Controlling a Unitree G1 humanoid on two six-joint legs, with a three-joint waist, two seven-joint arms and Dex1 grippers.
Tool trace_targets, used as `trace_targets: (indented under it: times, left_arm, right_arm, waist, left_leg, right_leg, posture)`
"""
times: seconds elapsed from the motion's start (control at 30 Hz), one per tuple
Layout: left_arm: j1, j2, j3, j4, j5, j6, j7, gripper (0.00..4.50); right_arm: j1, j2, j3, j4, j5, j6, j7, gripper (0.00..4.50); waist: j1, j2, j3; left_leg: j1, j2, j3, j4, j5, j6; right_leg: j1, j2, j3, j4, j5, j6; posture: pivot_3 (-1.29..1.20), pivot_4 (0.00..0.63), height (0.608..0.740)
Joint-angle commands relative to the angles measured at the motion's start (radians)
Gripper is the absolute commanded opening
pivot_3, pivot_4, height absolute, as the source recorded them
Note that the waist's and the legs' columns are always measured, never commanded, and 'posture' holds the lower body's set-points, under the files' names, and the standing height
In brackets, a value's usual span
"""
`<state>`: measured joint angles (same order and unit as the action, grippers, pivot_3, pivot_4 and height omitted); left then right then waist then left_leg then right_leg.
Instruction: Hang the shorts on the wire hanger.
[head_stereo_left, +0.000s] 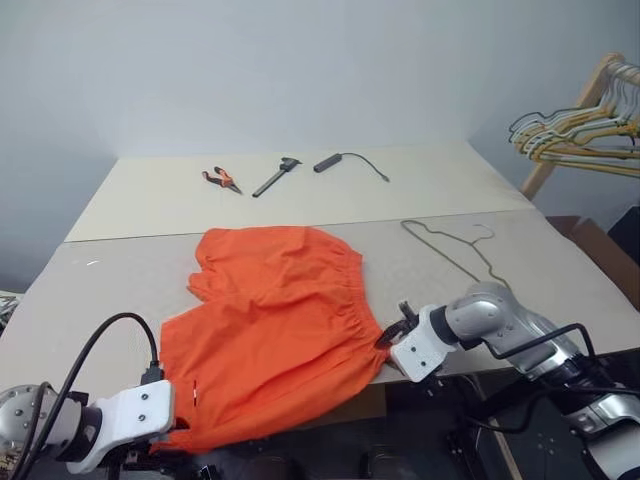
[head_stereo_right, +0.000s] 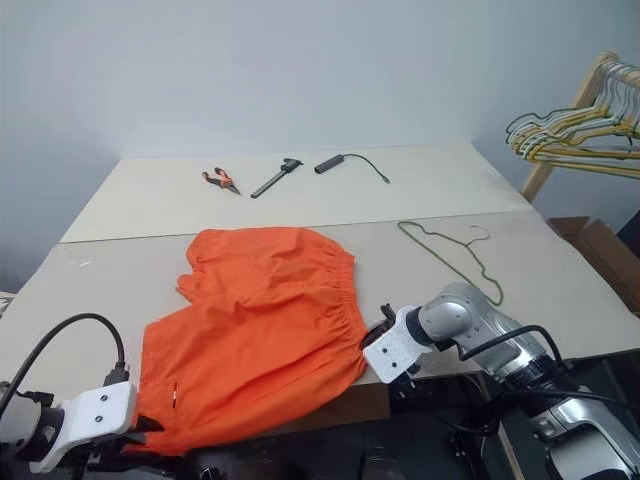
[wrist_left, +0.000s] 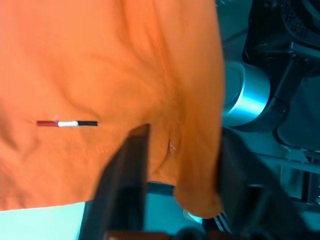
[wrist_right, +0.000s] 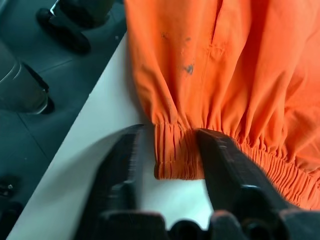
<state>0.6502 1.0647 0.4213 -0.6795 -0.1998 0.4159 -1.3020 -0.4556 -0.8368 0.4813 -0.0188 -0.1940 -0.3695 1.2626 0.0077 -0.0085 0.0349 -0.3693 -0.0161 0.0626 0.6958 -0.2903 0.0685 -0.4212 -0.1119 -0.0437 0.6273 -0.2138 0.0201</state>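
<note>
From the head views the shorts (head_stereo_left: 275, 330) lie flat between both pincers, the wire hanger (head_stereo_left: 455, 250) beyond the right gripper (wrist_right: 170, 150) untouched, while wrist views show it and the left gripper (wrist_left: 177, 165) parted astride fabric edges, hanging all left.

Orange-handled pliers (head_stereo_left: 221, 179), a dark hand tool (head_stereo_left: 276, 177) and a dark corded device (head_stereo_left: 327, 162) lie on the far surface (head_stereo_left: 440, 180). Yellowish wire hangers (head_stereo_left: 575, 135) hang from a wooden rack (head_stereo_left: 585, 100).
</note>
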Motion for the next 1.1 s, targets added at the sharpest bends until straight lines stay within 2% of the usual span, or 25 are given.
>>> trace_targets:
  times: [0.03,0.13,0.17,0.33,0.5,0.63,0.77,0.9,1.0,1.1]
  left_arm:
    - [-0.028,-0.012,0.108,0.012,-0.075,-0.018,-0.048,3.24]
    - [-0.069,-0.036,0.169,0.027,-0.168,-0.006,-0.077,4.21]
    - [-0.086,-0.044,0.182,0.031,-0.198,-0.006,-0.083,4.49]
    - [-0.246,-0.107,0.159,0.037,-0.322,0.013,0.003,4.49]
    - [-0.434,-0.163,0.055,0.038,-0.401,0.063,0.133,4.49]
    - [-0.546,-0.136,-0.050,0.080,-0.348,0.068,0.185,4.49]
    - [-0.721,-0.124,-0.176,0.168,-0.299,0.116,0.256,4.49]
    - [-0.863,-0.125,-0.261,0.229,-0.306,0.147,0.253,4.49]
    - [-0.922,-0.122,-0.284,0.246,-0.329,0.169,0.240,4.49]
    - [-0.963,-0.118,-0.300,0.242,-0.341,0.192,0.237,4.49]
  right_arm:
    - [0.000,-0.047,-0.112,-0.041,0.166,0.081,0.054,3.40]
    - [-0.004,-0.059,-0.194,-0.032,0.272,0.186,0.055,4.46]
    - [-0.009,-0.056,-0.220,-0.021,0.286,0.229,0.036,4.50]
    - [-0.080,0.013,-0.313,0.086,0.277,0.541,-0.137,4.50]
    - [-0.176,0.089,-0.385,0.231,0.271,0.766,-0.285,4.50]
    - [-0.235,0.085,-0.392,0.305,0.223,0.825,-0.369,4.50]
    - [-0.326,0.061,-0.391,0.426,0.190,0.842,-0.413,4.50]
    - [-0.418,0.027,-0.378,0.586,0.181,0.805,-0.372,4.50]
    - [-0.474,0.014,-0.364,0.693,0.174,0.796,-0.334,4.50]
    - [-0.535,0.015,-0.353,0.838,0.146,0.764,-0.331,4.50]
  waist:
    - [0.002,0.000,0.000]
    - [0.003,0.000,0.000]
    - [0.003,0.000,0.000]
    - [0.002,0.000,0.000]
    - [0.000,0.000,0.000]
    - [-0.002,0.000,0.000]
    - [-0.010,0.000,0.000]
    - [-0.025,0.000,0.000]
    - [-0.035,0.000,0.000]
    - [-0.052,-0.002,0.021]
  left_leg:
    - [0.000,0.000,0.000,0.000,0.000,0.000]
    - [0.000,0.000,0.000,0.000,0.000,0.000]
    - [0.000,0.001,0.000,0.000,0.000,0.000]
    - [0.000,0.002,0.000,0.000,0.000,0.000]
    - [-0.001,0.002,0.002,0.000,0.001,-0.001]
    - [-0.002,0.001,0.002,0.000,0.001,-0.001]
    - [-0.003,-0.001,0.002,0.000,0.001,-0.001]
    - [-0.003,-0.002,0.003,0.000,0.001,0.000]
    - [-0.004,-0.002,0.004,-0.001,0.000,0.001]
    - [-0.002,-0.001,0.004,-0.001,0.000,0.002]
  right_leg:
    - [0.000,0.000,0.000,0.000,0.000,0.000]
    - [0.000,0.000,0.000,0.000,0.000,0.000]
    - [0.000,0.000,0.000,-0.001,0.000,0.000]
    - [0.000,0.000,0.000,0.000,0.001,-0.002]
    - [0.001,0.001,0.002,0.001,0.006,0.002]
    - [0.000,0.001,0.002,0.001,0.006,0.002]
    - [0.000,0.001,0.002,0.001,0.007,0.003]
    - [0.000,0.002,0.003,-0.001,0.008,0.004]
    - [0.000,0.002,0.003,-0.002,0.007,0.005]
    - [0.001,0.002,0.004,-0.003,0.007,0.005]
  posture:
    - [0.00,0.000,0.740]
    - [-0.01,0.000,0.740]
    - [-0.01,0.000,0.740]
    - [-0.02,0.000,0.740]
    - [-0.03,0.000,0.740]
    - [-0.03,0.000,0.740]
    - [-0.04,0.000,0.740]
    - [-0.05,0.000,0.740]
    - [-0.05,0.033,0.740]
    - [-0.05,0.081,0.740]
